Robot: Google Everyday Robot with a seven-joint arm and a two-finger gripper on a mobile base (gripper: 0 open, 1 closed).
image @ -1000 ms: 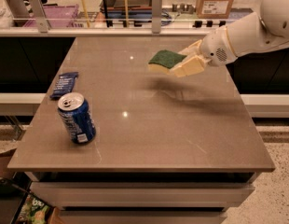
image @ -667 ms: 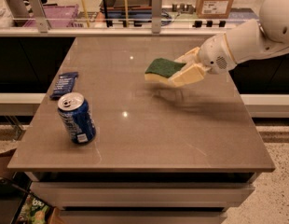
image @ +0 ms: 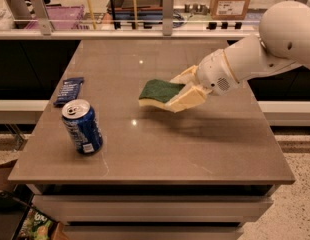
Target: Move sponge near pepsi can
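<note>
— Where is our sponge (image: 157, 91)?
— Our claw (image: 182, 92) pinches it above the desk's (image: 205, 149) middle. The pepsi can (image: 82, 127) stands near the front-left corner; a blue packet (image: 69, 90) lies behind it, by the left edge.

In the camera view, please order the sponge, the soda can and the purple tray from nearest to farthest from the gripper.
1. Sponge: held in the gripper, above the middle of the table.
2. Soda can: standing at the table's front left.
3. Purple tray: behind the table, far back left.
</note>
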